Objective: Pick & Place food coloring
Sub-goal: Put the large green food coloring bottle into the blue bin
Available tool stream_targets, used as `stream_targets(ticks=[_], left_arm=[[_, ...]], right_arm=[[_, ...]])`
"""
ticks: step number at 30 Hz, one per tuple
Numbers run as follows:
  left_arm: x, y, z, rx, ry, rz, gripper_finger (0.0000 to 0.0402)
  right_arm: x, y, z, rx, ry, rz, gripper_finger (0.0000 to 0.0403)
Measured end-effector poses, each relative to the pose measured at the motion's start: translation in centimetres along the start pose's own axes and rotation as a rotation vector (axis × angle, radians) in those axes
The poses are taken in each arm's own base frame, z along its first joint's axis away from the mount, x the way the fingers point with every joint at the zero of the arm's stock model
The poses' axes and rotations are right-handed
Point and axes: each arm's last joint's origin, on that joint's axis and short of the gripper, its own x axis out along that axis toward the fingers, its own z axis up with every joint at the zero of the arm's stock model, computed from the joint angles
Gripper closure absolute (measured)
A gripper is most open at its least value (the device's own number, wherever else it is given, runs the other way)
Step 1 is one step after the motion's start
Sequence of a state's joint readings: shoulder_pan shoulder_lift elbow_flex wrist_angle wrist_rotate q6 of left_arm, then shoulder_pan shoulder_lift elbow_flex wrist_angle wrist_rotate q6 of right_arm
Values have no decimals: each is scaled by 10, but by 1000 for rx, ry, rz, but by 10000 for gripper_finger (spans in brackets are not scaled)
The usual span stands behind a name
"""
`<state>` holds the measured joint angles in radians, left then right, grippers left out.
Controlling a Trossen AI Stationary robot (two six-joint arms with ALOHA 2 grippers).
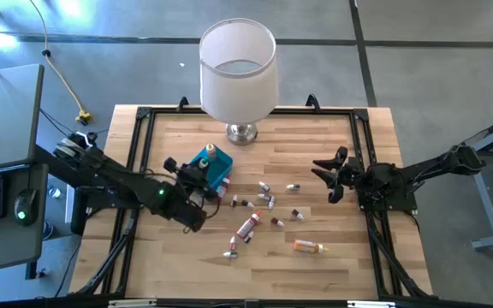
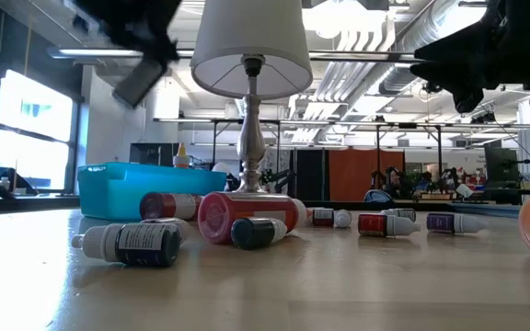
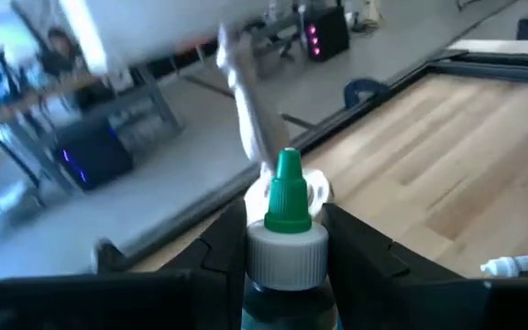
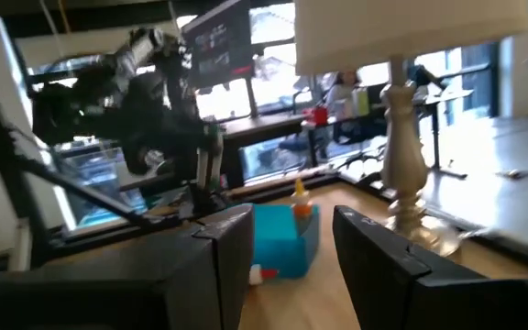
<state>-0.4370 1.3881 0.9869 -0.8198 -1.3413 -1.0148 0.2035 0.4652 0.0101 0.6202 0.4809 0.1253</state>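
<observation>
My left gripper point(image 1: 197, 175) hovers over the blue tray point(image 1: 216, 171), high above the table in the low view point(image 2: 141, 74). It is shut on a dark green dropper bottle point(image 3: 287, 247) with a white collar and green tip. An orange bottle point(image 1: 210, 152) stands upright in the tray, also seen in the right wrist view point(image 4: 301, 197). Several small bottles lie on their sides mid-table point(image 1: 268, 201), among them a red one point(image 1: 246, 227) and an orange one point(image 1: 308, 247). My right gripper point(image 1: 332, 175) waits open above the table's right side. My left gripper pinches the green bottle between its two fingers point(image 3: 356, 252), on the bottle's shoulder just below the white collar point(image 3: 287, 261). The green tip point(image 3: 288, 192) points up, so the bottle stands across the fingers. It is lifted clear of the table.
A lamp with a white shade point(image 1: 238, 68) stands on a metal foot point(image 1: 241, 133) at the far middle of the table, close behind the tray. A black frame point(image 1: 362, 154) rims the tabletop. Bare wood lies along the near edge point(image 1: 255, 282).
</observation>
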Motion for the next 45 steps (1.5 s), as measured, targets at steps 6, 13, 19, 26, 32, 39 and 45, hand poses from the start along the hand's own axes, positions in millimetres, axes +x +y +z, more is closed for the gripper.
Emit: stream_targets(ticks=[6, 13, 19, 26, 32, 39, 45], left_arm=[[34, -5, -28, -88, 66, -104, 296], [74, -4, -10, -119, -41, -322, 296], [87, 6, -14, -110, -77, -276, 296], [81, 18, -56, -226, -176, -297, 296], [65, 41, -79, -286, -347, -461, 296], [64, 42, -89, -241, -347, -535, 296], [69, 28, -80, -244, -367, -559, 296]], right_arm=[[0, 0, 6, -96, -57, -33, 258], [-1, 0, 13, -154, -120, -35, 258], [-1, 0, 13, -171, -126, -26, 258], [-1, 0, 13, -117, -119, -17, 258], [-1, 2, 10, -73, -99, 28, 258], [0, 2, 10, -72, -97, 30, 258], [0, 2, 10, -60, -91, 46, 258]])
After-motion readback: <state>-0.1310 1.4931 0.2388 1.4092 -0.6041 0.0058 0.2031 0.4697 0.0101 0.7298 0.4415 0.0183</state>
